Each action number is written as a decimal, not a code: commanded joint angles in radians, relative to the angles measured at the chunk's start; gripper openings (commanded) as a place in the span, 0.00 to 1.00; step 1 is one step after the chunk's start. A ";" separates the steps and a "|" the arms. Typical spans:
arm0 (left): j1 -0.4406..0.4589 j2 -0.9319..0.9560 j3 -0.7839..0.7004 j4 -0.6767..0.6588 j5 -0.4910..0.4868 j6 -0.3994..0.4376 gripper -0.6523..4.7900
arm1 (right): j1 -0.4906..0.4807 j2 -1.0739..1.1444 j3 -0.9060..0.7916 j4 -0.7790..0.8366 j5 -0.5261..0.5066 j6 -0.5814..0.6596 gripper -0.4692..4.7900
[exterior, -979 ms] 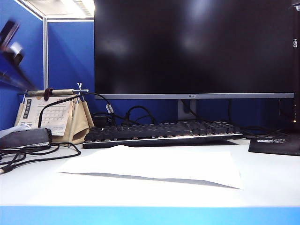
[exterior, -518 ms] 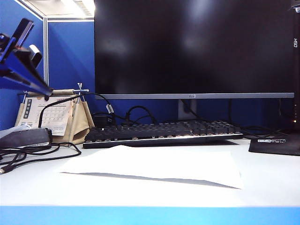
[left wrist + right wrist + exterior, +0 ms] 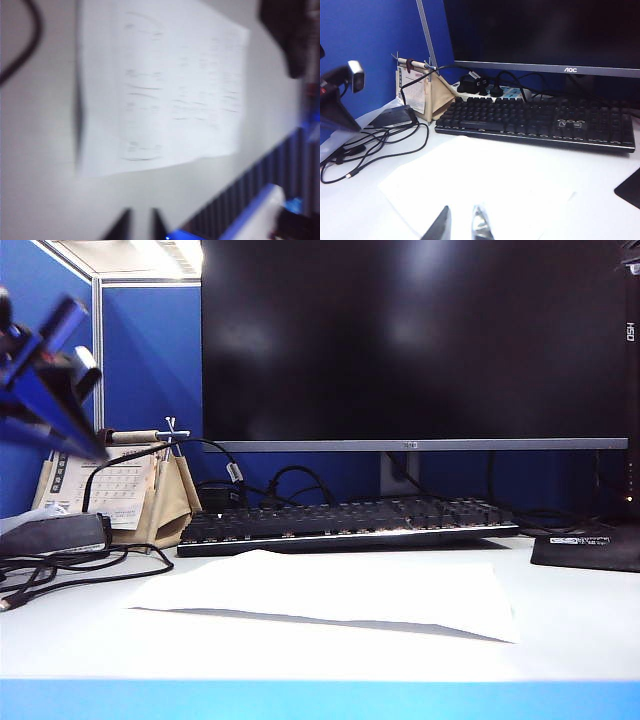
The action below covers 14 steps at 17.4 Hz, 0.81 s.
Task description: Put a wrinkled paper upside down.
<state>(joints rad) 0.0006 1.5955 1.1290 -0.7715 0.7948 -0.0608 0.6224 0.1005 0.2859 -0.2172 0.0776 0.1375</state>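
White wrinkled paper (image 3: 330,595) flat and lower than both narrow-gapped, empty tools: left tool (image 3: 141,225), right tool (image 3: 461,225).

The wrinkled paper (image 3: 330,595) lies on the desk (image 3: 570,640) in front of the keyboard (image 3: 345,524), which sits before the monitor (image 3: 415,340). The desk calendar (image 3: 120,490) stands left of the keyboard, cables (image 3: 70,565) before it. The left gripper (image 3: 141,226) hangs left of the paper, the right gripper (image 3: 461,225) over its near edge.
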 commanded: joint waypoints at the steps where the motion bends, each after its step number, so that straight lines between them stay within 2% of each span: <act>1: -0.020 0.057 0.001 0.023 -0.055 -0.031 0.93 | -0.001 0.001 0.003 0.012 -0.007 0.001 0.21; 6: -0.045 0.157 0.001 0.082 -0.035 -0.109 0.94 | 0.005 0.001 0.003 0.011 -0.031 0.001 0.21; 11: -0.138 0.166 0.001 0.280 -0.060 -0.232 0.94 | 0.005 0.001 0.003 0.010 -0.032 0.014 0.21; 13: -0.150 0.166 0.001 0.306 -0.070 -0.254 0.94 | 0.002 0.009 0.004 -0.014 -0.062 0.147 0.21; 14: -0.150 0.166 0.001 0.302 -0.069 -0.254 0.94 | -0.001 0.022 0.005 -0.040 -0.105 0.164 0.21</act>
<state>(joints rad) -0.1505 1.7611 1.1275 -0.4755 0.7284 -0.3103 0.6220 0.1093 0.2867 -0.2352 0.0212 0.2630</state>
